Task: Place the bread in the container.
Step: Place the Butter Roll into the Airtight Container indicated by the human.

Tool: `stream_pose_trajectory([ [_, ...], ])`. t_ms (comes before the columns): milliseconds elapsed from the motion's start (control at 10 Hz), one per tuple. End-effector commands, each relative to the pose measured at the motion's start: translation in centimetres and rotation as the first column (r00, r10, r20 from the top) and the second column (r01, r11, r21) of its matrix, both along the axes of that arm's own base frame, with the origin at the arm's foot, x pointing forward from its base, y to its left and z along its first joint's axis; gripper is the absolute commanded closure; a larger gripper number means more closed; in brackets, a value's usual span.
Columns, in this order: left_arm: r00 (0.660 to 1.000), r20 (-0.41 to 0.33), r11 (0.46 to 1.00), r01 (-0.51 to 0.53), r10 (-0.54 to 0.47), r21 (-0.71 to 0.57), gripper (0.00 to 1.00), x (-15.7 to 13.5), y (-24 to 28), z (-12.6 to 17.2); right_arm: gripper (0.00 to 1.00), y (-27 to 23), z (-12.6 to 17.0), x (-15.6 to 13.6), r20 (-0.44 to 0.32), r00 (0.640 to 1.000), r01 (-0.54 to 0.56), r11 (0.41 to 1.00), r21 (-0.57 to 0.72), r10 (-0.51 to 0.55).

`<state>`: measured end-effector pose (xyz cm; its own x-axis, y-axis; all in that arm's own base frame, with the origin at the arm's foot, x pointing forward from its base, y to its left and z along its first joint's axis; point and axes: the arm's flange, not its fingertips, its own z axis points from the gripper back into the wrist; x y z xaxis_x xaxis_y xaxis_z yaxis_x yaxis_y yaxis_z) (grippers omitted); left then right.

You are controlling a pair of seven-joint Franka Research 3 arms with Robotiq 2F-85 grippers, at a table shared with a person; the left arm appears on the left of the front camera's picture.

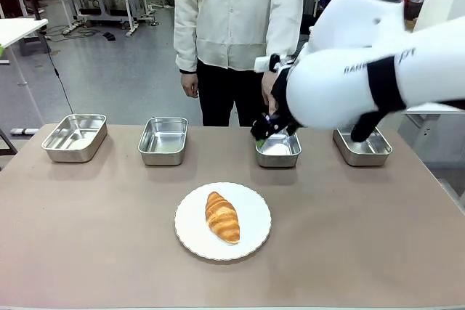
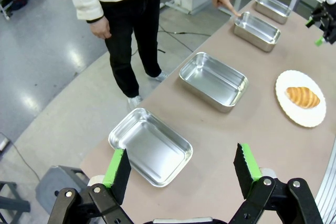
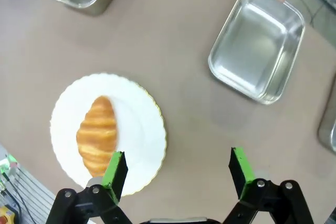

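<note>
Right gripper [image 3: 173, 174] fingers spread wide, empty. Golden-brown ridged croissant [image 3: 96, 135] lies on round white plate [image 3: 142, 129], at 10 o'clock from the gripper. Straddle its narrow width; the person's finger [image 2: 231, 10] marks the shiny rectangular steel tray [image 3: 257, 43].

1. A croissant [image 1: 222, 216] lies on a round white plate [image 1: 251, 201] at 6 o'clock on the table [image 1: 87, 230].
2. Four steel trays line the 12 o'clock edge.
3. The right arm's gripper [image 1: 270, 128] hangs above the third tray [image 1: 278, 151], where a person's hand [image 1: 269, 94] points.
</note>
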<state>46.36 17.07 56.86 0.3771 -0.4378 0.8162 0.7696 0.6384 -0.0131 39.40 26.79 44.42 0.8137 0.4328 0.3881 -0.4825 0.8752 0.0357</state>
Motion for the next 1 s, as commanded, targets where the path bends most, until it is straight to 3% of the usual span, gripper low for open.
stream_pose_trajectory([
  [0,1.000,0.008,1.000,0.010,-0.010,0.000,0.00,-0.3,0.0,0.1,0.00,0.9,0.1,-1.1,-0.071,0.991,0.114,0.993,0.032,-0.111],
  [100,1.000,0.008,1.000,0.010,-0.010,0.000,0.00,-0.3,0.0,0.1,0.00,0.0,0.0,0.0,0.000,1.000,0.000,1.000,0.000,0.000],
  [600,1.000,0.008,1.000,0.010,-0.010,0.000,0.00,-0.3,0.0,0.1,0.00,0.0,-0.1,-0.2,-0.024,0.999,0.028,1.000,0.007,-0.028],
  [900,1.000,0.008,1.000,0.010,-0.010,0.000,0.00,-0.3,0.0,0.1,0.00,6.4,-2.5,-1.3,-0.030,0.999,0.017,1.000,-0.003,-0.017],
])
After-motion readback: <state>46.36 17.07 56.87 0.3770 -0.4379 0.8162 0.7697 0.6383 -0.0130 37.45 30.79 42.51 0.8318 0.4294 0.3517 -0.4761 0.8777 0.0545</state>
